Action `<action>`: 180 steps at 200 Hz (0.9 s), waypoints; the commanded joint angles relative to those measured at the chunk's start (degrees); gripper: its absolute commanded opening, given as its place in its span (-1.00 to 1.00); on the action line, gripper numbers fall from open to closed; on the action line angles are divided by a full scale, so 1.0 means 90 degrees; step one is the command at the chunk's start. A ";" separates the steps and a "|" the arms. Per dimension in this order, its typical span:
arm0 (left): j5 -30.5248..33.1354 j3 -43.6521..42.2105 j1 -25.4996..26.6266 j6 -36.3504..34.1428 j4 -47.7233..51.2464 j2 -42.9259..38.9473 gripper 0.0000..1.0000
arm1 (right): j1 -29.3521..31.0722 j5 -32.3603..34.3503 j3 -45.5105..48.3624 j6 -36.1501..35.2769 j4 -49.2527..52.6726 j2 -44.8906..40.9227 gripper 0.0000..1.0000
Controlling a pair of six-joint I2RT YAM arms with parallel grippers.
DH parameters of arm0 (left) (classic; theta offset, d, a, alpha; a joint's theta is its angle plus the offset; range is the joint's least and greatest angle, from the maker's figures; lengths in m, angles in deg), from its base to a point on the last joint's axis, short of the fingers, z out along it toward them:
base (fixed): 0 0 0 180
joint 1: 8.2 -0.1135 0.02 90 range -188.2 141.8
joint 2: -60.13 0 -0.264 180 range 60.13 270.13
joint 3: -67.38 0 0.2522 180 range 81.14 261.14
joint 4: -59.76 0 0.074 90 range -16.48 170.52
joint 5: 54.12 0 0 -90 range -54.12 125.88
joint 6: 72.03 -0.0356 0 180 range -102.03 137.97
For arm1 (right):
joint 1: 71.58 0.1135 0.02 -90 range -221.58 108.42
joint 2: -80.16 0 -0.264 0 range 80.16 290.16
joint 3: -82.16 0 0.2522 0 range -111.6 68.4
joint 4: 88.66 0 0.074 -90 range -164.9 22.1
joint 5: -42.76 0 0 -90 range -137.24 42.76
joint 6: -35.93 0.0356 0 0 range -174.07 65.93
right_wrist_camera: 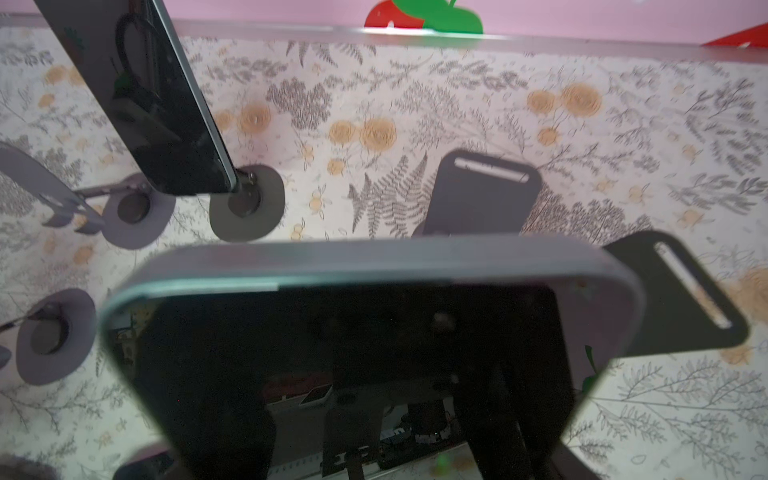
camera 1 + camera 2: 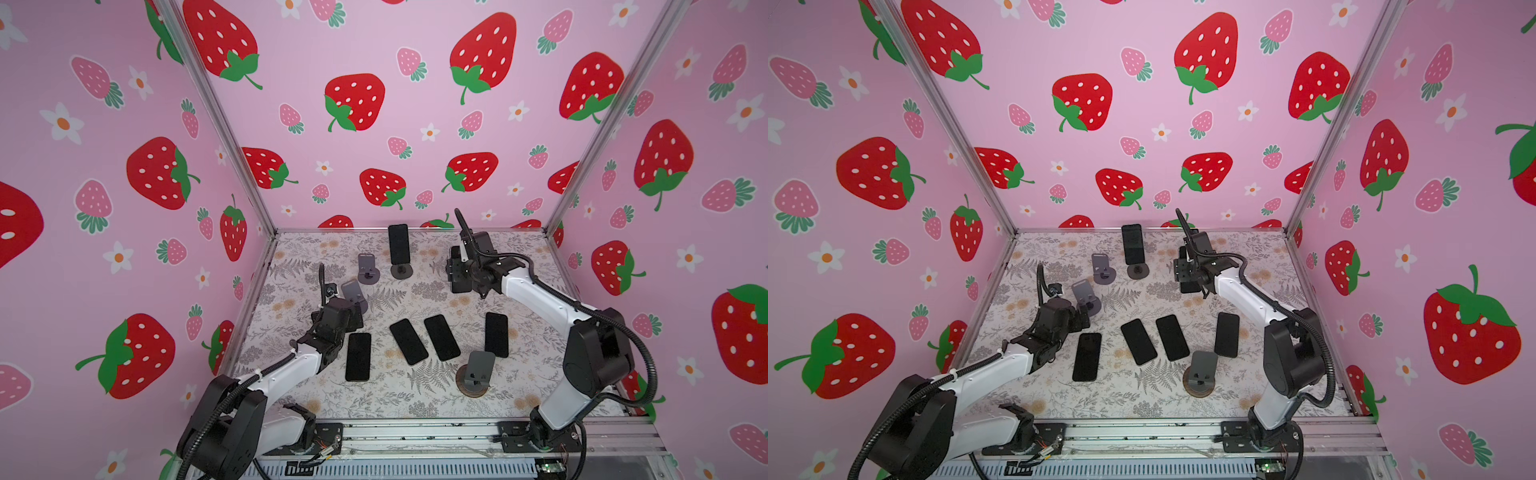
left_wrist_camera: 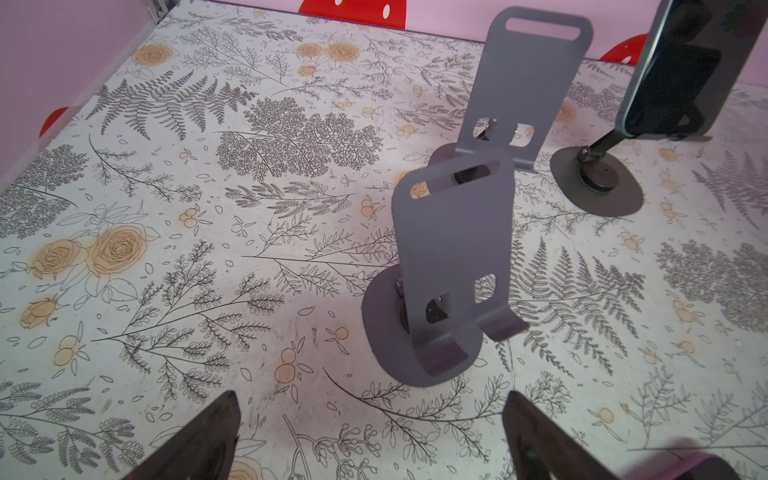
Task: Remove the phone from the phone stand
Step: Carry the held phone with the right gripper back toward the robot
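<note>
R gripper (image 2: 457,277) is clamped tight on a phone (image 1: 353,353), dark screen, at the back right of the table (image 2: 415,401). In the R wrist view the phone fills the lower middle. Two grey stand plates show past its far edge: plate one (image 1: 484,195) just beyond the edge, plate two (image 1: 681,299) sticking out by the corner. The phone is held up, resting on neither.

L gripper (image 3: 365,440) is spread wide w/ nothing in it, low over the left of the table. Its fingers (image 3: 208,436) have only bare tabletop between them. Just ahead is the near stand (image 3: 449,266), empty, plate leaning back on a round base. Behind that is the 2nd stand (image 3: 523,83), also empty. Beside it, by the back wall, the back phone (image 3: 673,70) sits propped on its own stand (image 3: 598,183).

Mid-table, 4 phones lie flat, all apart:
- left phone (image 2: 358,356), just beside the L arm
- mid-left phone (image 2: 408,341)
- mid-right phone (image 2: 441,337), near and roughly parallel to mid-left
- right phone (image 2: 496,334), nearer the R arm

The front stand (image 2: 478,368) is empty, just in front of the right phone.

Walls (image 2: 374,50) are pink w/ a strawberry print.
</note>
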 commanded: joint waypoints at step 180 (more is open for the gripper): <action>0.0084 0.0178 -0.0017 0.0089 0.0092 0.0113 0.98 | 0.0029 -0.0402 0.1305 0.0304 0.0152 0.0450 0.40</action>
